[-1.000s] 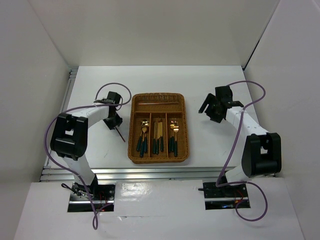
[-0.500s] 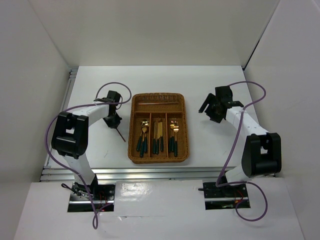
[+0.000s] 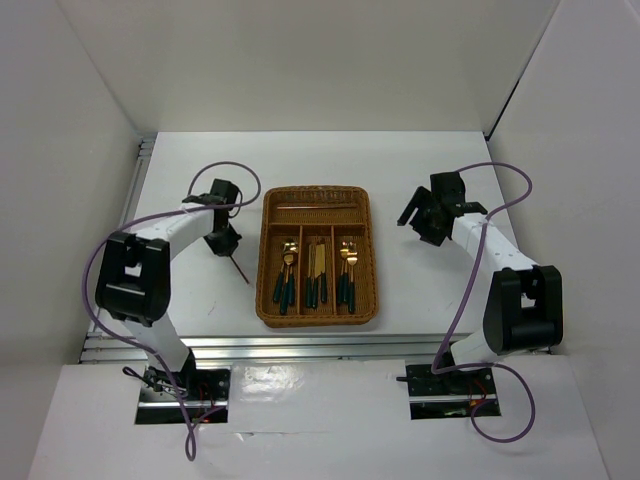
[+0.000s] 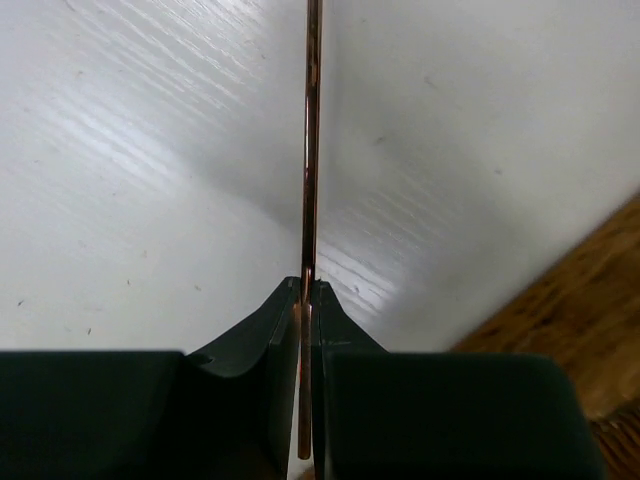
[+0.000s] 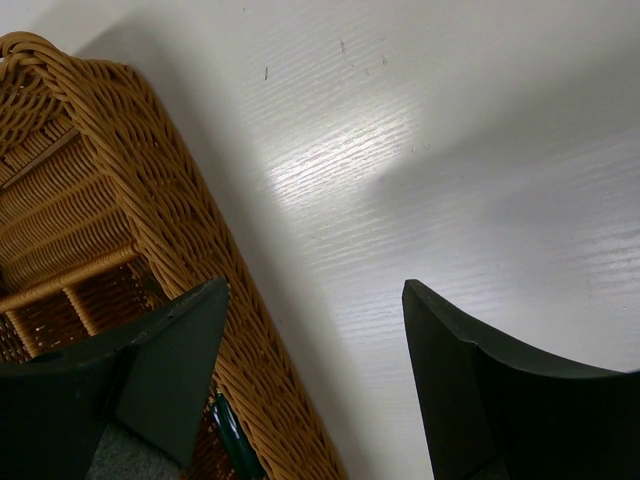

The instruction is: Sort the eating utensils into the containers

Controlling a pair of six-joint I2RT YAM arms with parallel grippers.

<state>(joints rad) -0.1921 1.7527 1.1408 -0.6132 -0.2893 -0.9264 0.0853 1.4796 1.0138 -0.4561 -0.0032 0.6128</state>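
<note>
Left wrist view: a thin copper-brown chopstick [image 4: 312, 150] is seen pinched between the tightly closed jaws of the left gripper [image 4: 307, 300], with a long stretch of it jutting out ahead of the fingers above the white table [image 4: 120, 150]. From the top external camera this grip is placed just left of the wicker tray [image 3: 268, 300], the free end of the stick slanting toward the near edge; whether that tip touches the table cannot be told. Inside the tray, spoons [image 3: 286, 272], knives [image 3: 316, 272] and forks [image 3: 348, 270] are laid in the three long slots, and the crosswise slot [image 3: 330, 217] at the far end is judged to be where the stick belongs. The right gripper [image 3: 425, 222] is held wide apart and empty, off the tray's right side. Several failures can be expected from here. Because so slim and smooth a rod is clamped over a short length only, it could be twisted or slid within the pads once it is lifted or swung. Should the carry be made too low, the long overhang could be caught on the woven rim and the tray shoved or the stick levered out. If the release is made with the stick not lined up with the crosswise slot, it could be left bridging a divider or lying among the knives.
</note>
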